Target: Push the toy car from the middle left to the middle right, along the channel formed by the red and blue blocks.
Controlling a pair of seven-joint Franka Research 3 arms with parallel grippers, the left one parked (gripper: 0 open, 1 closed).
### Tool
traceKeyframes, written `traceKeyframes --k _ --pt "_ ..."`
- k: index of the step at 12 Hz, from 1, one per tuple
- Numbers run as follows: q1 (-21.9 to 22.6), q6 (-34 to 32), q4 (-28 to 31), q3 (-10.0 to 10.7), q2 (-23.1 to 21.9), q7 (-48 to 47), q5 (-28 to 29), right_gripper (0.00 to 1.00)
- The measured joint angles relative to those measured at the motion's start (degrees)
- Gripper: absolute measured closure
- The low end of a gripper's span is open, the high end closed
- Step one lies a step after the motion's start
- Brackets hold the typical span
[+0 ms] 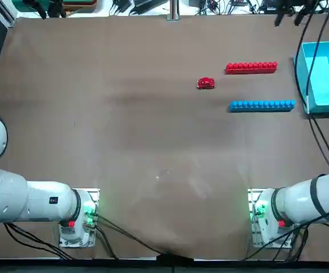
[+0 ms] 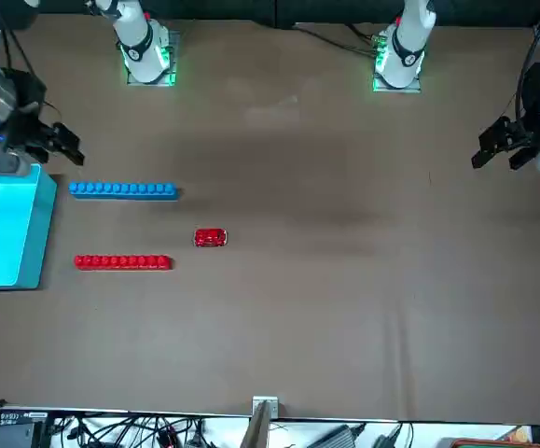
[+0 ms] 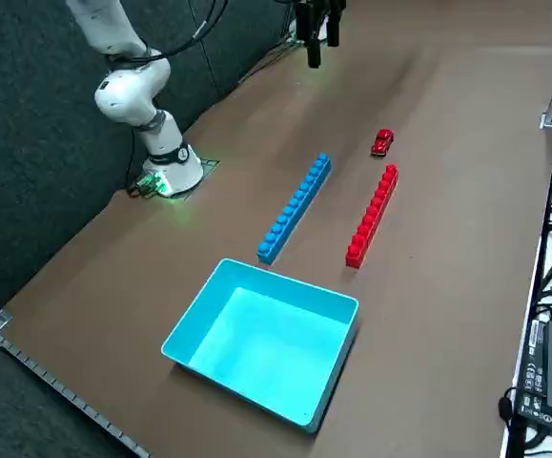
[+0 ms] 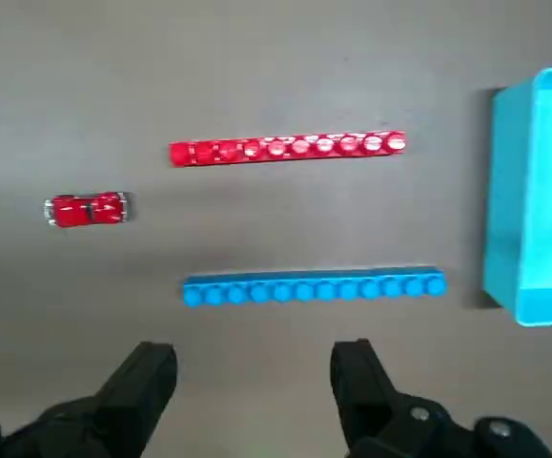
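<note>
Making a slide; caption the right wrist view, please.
Open black two-finger right tool near red toy car, studded red bar, studded blue bar.

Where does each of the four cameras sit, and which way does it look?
Top: overhead, facing down; both arm bases show.
Front: across the table, facing the robot; bases and both claws show.
Right side: raised at its right, looking diagonally down; a base shows.
Right wrist: on the right arm, along the open right claw.
Top and front share the toy car and blue bar.
</note>
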State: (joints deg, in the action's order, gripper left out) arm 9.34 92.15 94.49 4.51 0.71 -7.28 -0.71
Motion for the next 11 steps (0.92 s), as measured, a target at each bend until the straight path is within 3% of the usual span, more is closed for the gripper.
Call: traceKeyframes --k 5,11 --pt "3.07 7.25 1.48 -0.07 4.66 -13.95 5.42 0.00" --pt "8.60 15.38 1.73 -0.21 10.86 -36.49 5.53 0.00"
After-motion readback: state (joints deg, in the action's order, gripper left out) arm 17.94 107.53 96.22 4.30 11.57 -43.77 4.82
